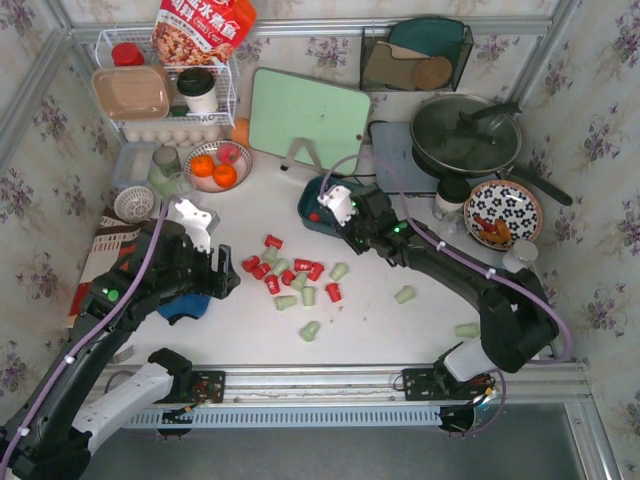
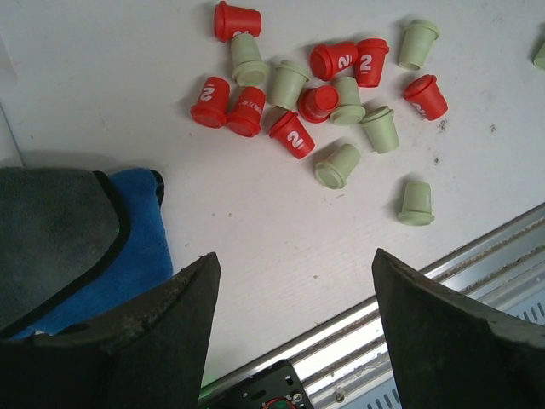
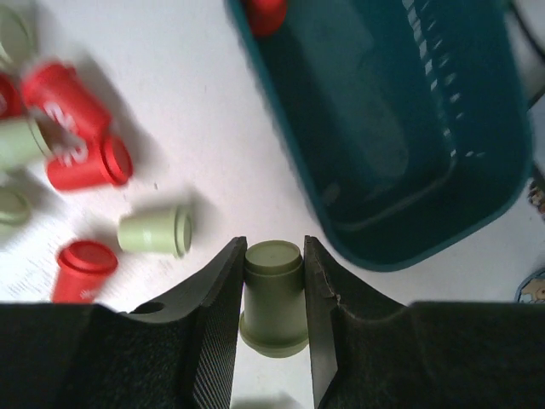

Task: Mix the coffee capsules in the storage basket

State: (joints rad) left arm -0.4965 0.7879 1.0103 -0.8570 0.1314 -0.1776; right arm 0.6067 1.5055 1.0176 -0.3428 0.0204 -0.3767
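1 teal storage basket (image 3: 383,128) centre-right on the white table (image 1: 380,320), with just 1 red capsule (image 3: 266,13) in view inside. Right gripper (image 3: 273,247) just beside it, pinching 1 pale green capsule (image 3: 274,298). Left gripper (image 2: 294,260) near left, spread wide, empty. Roughly 20 coffee capsules (image 1: 303,266), red and green, strewn near-left of the basket: mixing barely begun, nearly all left to load. White "2" on red ones.

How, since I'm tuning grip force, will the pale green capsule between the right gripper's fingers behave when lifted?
The pale green capsule probably lifts easily: small, rigid-looking, seated squarely in the right gripper. Its smooth tapered wall might slip under a loose pinch. Dropped, it would likely roll, as many loose capsules lie on their sides.
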